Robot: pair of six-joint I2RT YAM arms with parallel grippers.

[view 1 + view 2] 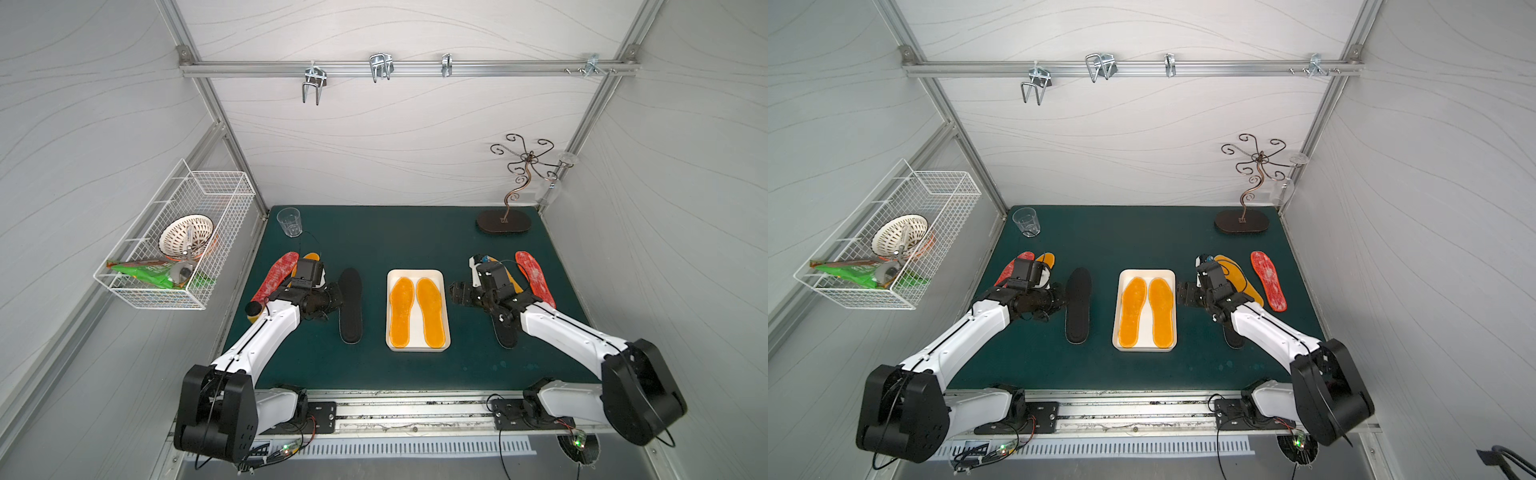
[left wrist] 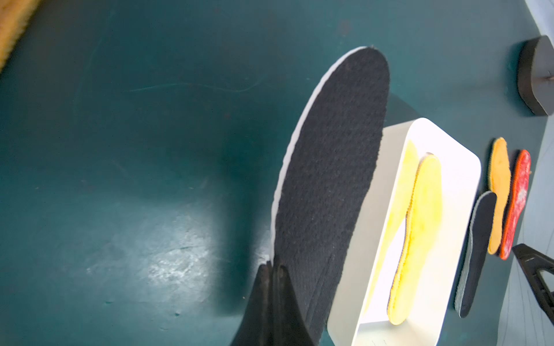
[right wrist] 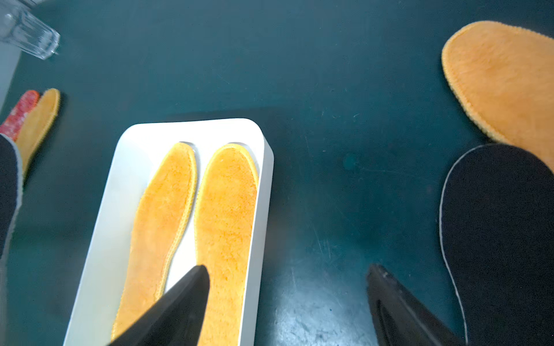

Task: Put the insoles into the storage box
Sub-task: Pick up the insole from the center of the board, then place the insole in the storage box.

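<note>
The white storage box sits mid-table with two orange insoles lying side by side in it, also seen in the right wrist view. My left gripper is shut on the long edge of a black insole, which tilts up left of the box. My right gripper stands open and empty at the box's right rim. Under the right arm lie a black insole, an orange one and a red one. A red insole and an orange one lie by the left arm.
A clear glass stands at the back left corner of the green mat. A curly metal stand on a dark oval base is at the back right. A white wire basket with oddments hangs on the left wall.
</note>
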